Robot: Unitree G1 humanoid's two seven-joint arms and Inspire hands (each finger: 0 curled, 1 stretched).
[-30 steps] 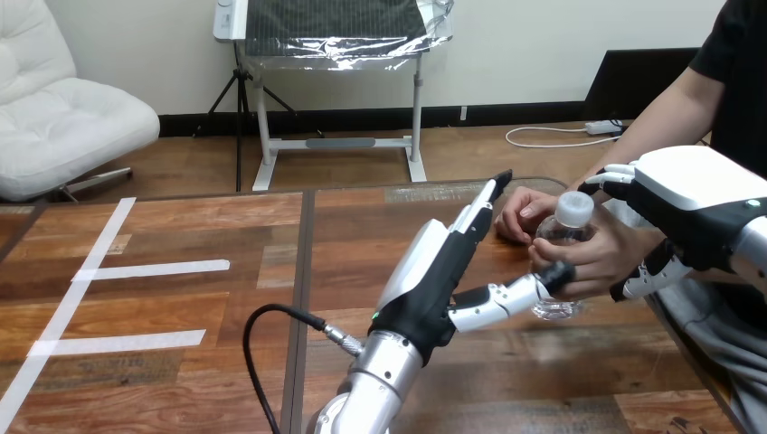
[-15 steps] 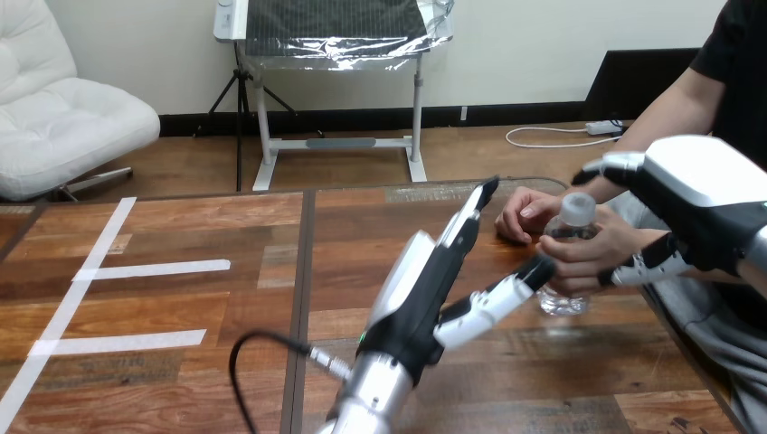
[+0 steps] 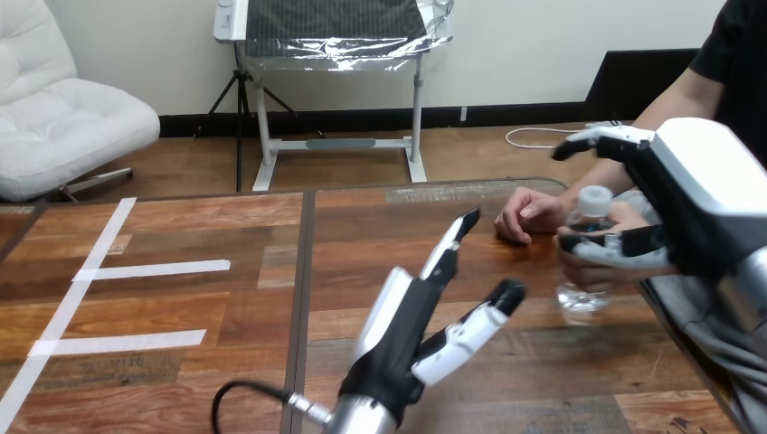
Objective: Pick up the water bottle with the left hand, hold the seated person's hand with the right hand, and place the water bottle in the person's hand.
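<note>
Now the robot's left hand (image 3: 402,325) sat low at six o'clock in the head view. Its fingers were straight and spread wide, holding nothing, and it was well apart from the water bottle (image 3: 580,297). That empty, open pose suggested the handover was finished.

The water bottle stood upright at about three o'clock, near the right edge of the table (image 3: 181,362). The person's hand (image 3: 624,219) was wrapped round it. Whether its base rested on the wood was unclear.

The robot's right hand (image 3: 701,194) was moving up and away, open, in front of that hand. It was not gripping the person's hand.

The person's other hand (image 3: 527,214) rested on the table, just beside the bottle at its ten o'clock.

One second before, the left hand's thumb tip had reached the bottle and the hand around it. Since then the left hand had drawn back toward six o'clock. The bottle and the person's hand had shifted slightly toward three o'clock, and the right hand had risen.
</note>
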